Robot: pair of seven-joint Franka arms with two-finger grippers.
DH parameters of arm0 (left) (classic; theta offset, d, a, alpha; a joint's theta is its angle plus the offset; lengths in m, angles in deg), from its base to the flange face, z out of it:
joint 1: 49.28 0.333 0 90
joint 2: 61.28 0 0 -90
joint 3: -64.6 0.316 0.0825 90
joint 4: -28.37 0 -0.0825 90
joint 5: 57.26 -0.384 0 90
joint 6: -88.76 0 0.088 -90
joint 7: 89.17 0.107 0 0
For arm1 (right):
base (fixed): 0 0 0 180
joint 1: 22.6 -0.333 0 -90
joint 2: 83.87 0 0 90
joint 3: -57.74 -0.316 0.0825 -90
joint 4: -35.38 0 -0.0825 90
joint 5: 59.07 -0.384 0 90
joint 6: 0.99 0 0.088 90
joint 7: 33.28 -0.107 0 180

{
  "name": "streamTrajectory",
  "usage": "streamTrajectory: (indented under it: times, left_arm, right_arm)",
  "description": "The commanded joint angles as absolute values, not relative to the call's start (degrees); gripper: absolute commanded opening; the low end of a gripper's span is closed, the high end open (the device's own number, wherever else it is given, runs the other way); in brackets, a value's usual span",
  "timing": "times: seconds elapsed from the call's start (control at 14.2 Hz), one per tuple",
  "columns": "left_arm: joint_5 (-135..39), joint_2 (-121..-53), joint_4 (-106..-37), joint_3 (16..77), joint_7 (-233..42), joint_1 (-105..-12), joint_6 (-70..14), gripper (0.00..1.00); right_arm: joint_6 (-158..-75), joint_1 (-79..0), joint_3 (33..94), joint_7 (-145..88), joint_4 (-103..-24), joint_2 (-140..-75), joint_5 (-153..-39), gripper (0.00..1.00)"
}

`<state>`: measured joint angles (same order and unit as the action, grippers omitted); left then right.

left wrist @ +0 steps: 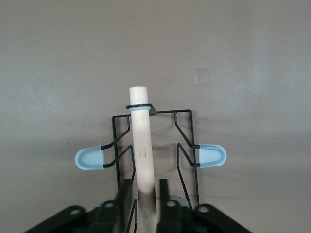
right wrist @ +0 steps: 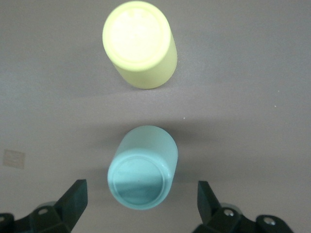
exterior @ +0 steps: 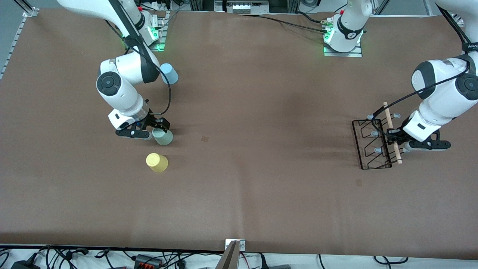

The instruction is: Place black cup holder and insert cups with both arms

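Three pastel plastic tumblers [exterior: 163,136] upside down near right arm's table end, right gripper [right wrist: 141,201] spread wide above pale green one, left gripper [exterior: 396,140] clenched on black wire cup holder's [exterior: 369,145] wooden rod [left wrist: 142,141] near left arm's edge.

cups: 3 – pale green cup [exterior: 163,137], yellow cup [exterior: 157,162], light blue cup [exterior: 169,73] | black cup holder [exterior: 368,147]: 1 | arms: 2 | grippers: 2 – left gripper [exterior: 395,141], right gripper [exterior: 154,129]

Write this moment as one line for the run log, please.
left gripper: shut on rack handle | right gripper: open, above green cup | yellow cup, blue cup: upside down, untouched
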<state>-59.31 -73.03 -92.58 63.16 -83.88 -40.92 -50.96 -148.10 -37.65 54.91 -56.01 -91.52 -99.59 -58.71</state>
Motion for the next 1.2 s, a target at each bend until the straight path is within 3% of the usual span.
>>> streamTrajectory:
  times: [0.0,0.14,0.35,0.7,0.84,0.91,1.05,1.12]
  left_arm:
    - [-60.16,-72.53,-93.19,62.84,-84.51,-40.75,-51.25,0.08]
    - [-60.16,-72.44,-92.75,62.84,-84.51,-40.67,-51.25,0.02]
    - [-60.16,-71.13,-91.70,61.71,-84.60,-40.75,-51.08,0.01]
    - [-60.07,-71.39,-78.89,56.01,-85.13,-41.10,-32.83,0.01]
    - [-60.07,-71.83,-77.19,52.31,-85.83,-41.10,-30.87,0.01]
    - [-59.90,-72.00,-77.02,50.29,-86.01,-41.63,-30.95,0.01]
    - [-59.46,-73.05,-76.32,46.60,-87.58,-43.55,-31.04,0.01]
    - [-59.46,-74.36,-76.05,45.45,-89.68,-44.78,-31.39,0.01]
  right_arm:
    - [-151.01,-37.19,54.67,-54.46,-93.82,-99.16,-58.01,1.00]
    - [-152.68,-37.10,54.67,-53.15,-93.90,-100.83,-58.01,1.00]
    - [-155.83,-37.36,54.67,-52.53,-93.82,-102.93,-58.01,1.00]
    - [-157.78,-37.71,54.67,-52.53,-93.55,-104.70,-58.10,1.00]
    - [-157.87,-37.71,54.67,-52.53,-93.55,-104.96,-58.10,1.00]
    - [-157.87,-37.71,54.67,-52.44,-93.55,-104.96,-58.10,0.87]
    - [-157.78,-37.71,54.67,-52.35,-93.55,-104.96,-58.10,0.36]
    - [-157.70,-37.71,54.67,-52.27,-93.47,-104.88,-58.01,0.17]
